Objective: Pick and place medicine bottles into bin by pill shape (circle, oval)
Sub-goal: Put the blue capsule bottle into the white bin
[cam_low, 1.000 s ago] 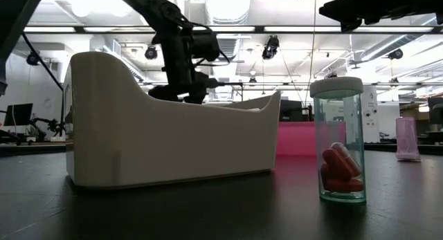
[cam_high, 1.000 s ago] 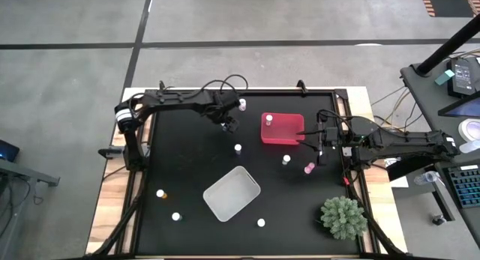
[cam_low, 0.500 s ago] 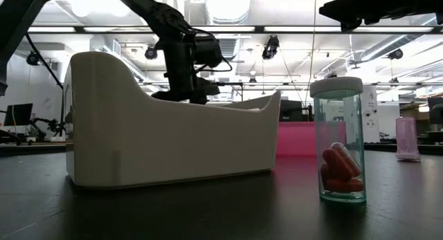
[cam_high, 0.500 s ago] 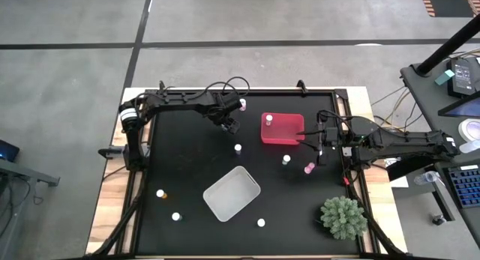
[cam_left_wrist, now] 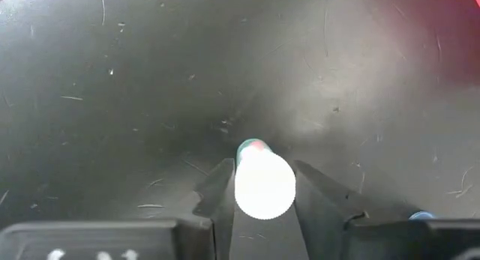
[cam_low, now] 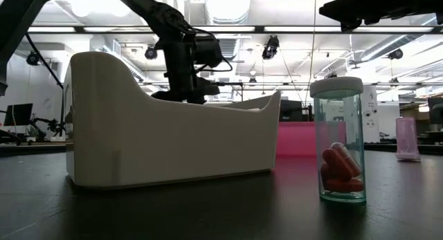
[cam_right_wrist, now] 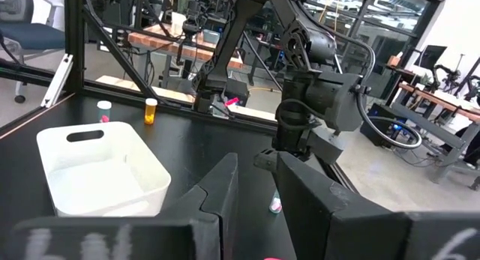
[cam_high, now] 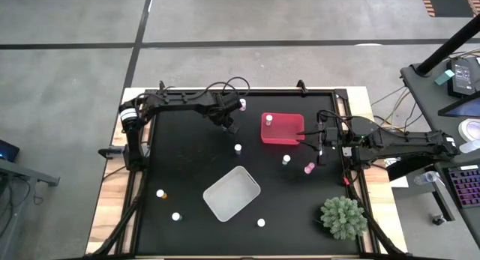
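My left gripper [cam_high: 231, 127] stands at the far middle of the black table, left of the red bin [cam_high: 282, 129]. It points steeply down and is shut on a small teal medicine bottle with a white cap [cam_left_wrist: 264, 186]. My right gripper [cam_high: 304, 136] waits level at the red bin's right side, a little open, with nothing between its fingers [cam_right_wrist: 257, 186]. Several other medicine bottles stand on their bases around the table, among them one [cam_high: 238, 148] just nearer than my left gripper and a pink one [cam_high: 309, 168]. A white bin [cam_high: 232, 192] sits near the middle. My left gripper pinches the bottle at its white cap [cam_left_wrist: 240, 186] between its two fingers, one on each side. The fingers come from above, slanting steeply down. The bottle stands upright, and its teal lower end [cam_left_wrist: 251, 147] shows below the cap against the table.
A spiky green plant [cam_high: 344, 216] stands at the near right corner. In the low view a teal bottle with red oval pills [cam_low: 338, 140] stands close to the camera beside the white bin [cam_low: 166, 136]. Loose bottles stand at the near left [cam_high: 160, 192] and far middle [cam_high: 242, 104].
My left gripper has stayed over the same spot. In the low view its fingers stand a little closer together than a second ago. My right arm has kept still.
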